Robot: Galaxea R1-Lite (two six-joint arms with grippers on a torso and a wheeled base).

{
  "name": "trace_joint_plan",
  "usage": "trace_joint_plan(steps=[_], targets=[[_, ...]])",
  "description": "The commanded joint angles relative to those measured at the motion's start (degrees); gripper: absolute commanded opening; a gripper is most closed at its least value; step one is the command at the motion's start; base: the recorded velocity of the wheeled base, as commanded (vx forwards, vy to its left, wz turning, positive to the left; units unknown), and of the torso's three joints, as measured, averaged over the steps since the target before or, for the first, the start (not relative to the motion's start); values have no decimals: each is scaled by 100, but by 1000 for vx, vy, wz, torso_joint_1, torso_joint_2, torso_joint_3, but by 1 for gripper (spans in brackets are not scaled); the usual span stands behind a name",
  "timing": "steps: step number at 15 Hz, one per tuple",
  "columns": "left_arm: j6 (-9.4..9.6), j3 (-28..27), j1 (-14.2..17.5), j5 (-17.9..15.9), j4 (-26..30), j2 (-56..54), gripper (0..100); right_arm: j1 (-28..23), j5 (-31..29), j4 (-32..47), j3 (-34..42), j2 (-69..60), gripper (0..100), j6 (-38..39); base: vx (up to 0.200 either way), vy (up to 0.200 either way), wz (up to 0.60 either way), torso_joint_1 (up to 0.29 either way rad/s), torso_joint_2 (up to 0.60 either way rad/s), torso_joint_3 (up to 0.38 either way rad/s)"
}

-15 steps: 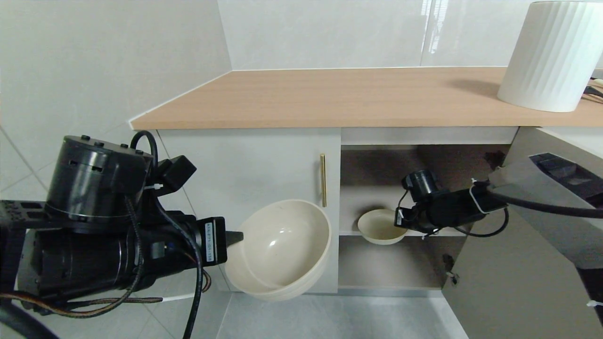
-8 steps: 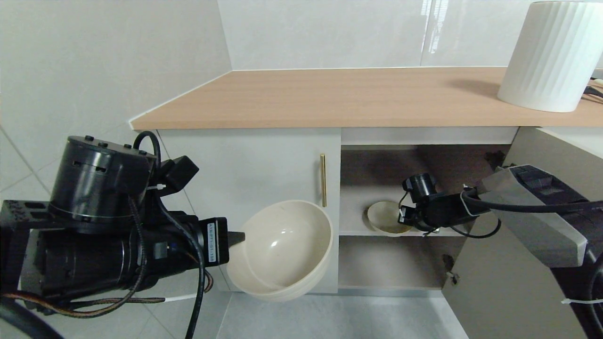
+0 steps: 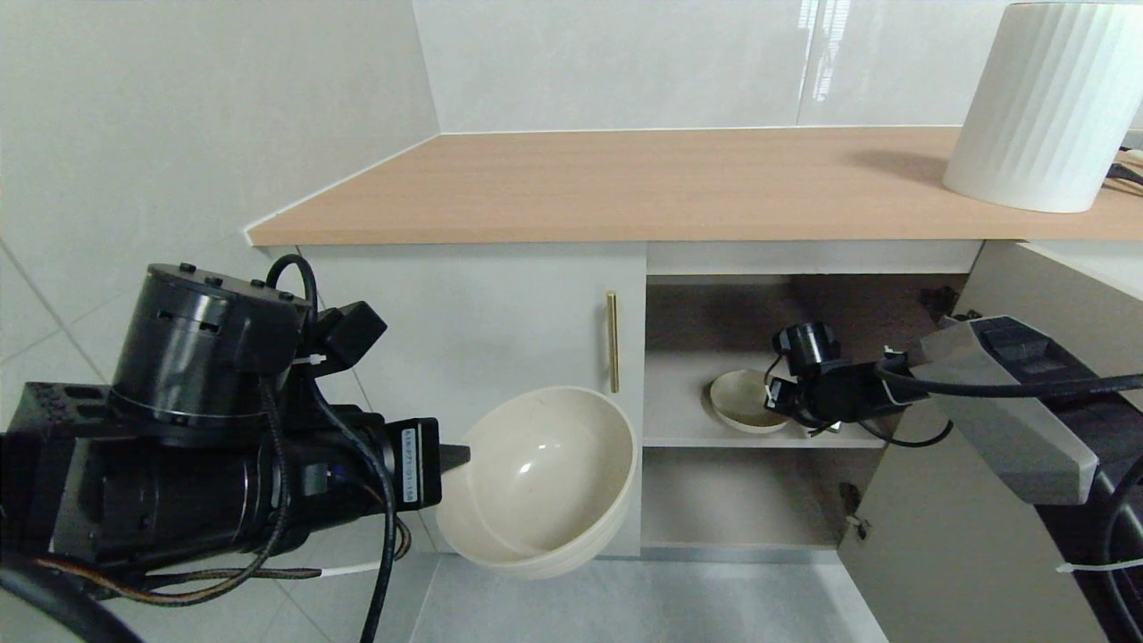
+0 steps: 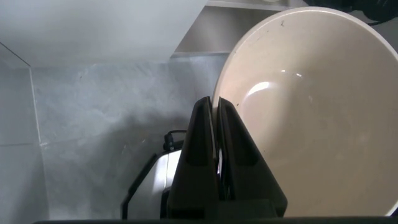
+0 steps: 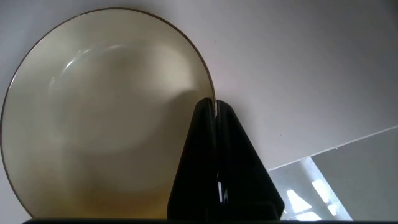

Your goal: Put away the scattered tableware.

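Head view, change: my right gripper (image 3: 775,401) has carried the dish (image 3: 739,399) inward. A second ago the dish hung at the front lip of the shelf (image 3: 679,393); now it sits farther back, inside the open cupboard (image 3: 804,304).
Dish, place: over the middle shelf, tipped with its hollow facing out. I cannot tell whether its lower edge touches the board.
Right jaws: nearly closed, pinching the dish rim, one finger inside and one outside, as the right wrist view shows.
Left gripper (image 3: 457,455): parked outside the cupboard, low, in front of the closed door (image 3: 473,313).
Left jaws: nearly closed, clamped on the rim of the bowl (image 3: 545,478); the left wrist view shows the wall of the bowl between them.
Bowl, place: in the air, tilted with its hollow toward the camera, just left of the open bay and below the door handle (image 3: 613,341).
Left side, change: arm and bowl have drifted slightly right and down, otherwise waiting.
Meaning: I judge the dish almost stowed, with lowering and release remaining. The bowl comes next, and the bay needs my right arm out first.
Rest: counter (image 3: 625,187) above, with a white ribbed vessel (image 3: 1045,107) at its right end.
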Motion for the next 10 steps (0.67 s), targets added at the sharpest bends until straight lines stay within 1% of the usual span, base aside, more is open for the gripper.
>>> trace_joint_plan(steps=[1, 3, 4, 7, 10], targets=[[-3, -2, -1, 2, -1, 17, 0, 0, 1, -4, -13, -6, 0, -4, 0, 0, 0, 0, 0, 0], [-3, -2, -10, 2, -1, 17, 0, 0, -8, -4, -13, -6, 0, -4, 0, 0, 0, 0, 0, 0], [-3, -2, -1, 2, -1, 17, 0, 0, 1, -4, -22, -6, 100, -4, 0, 0, 0, 0, 0, 0], [-3, -2, -1, 2, -1, 52, 0, 0, -8, -250, -4, -6, 100, 5, 0, 0, 0, 0, 0, 0], [-3, -2, -1, -7, -63, 122, 0, 17, -26, -250, 22, -50, 100, 14, 0, 0, 0, 0, 0, 0]])
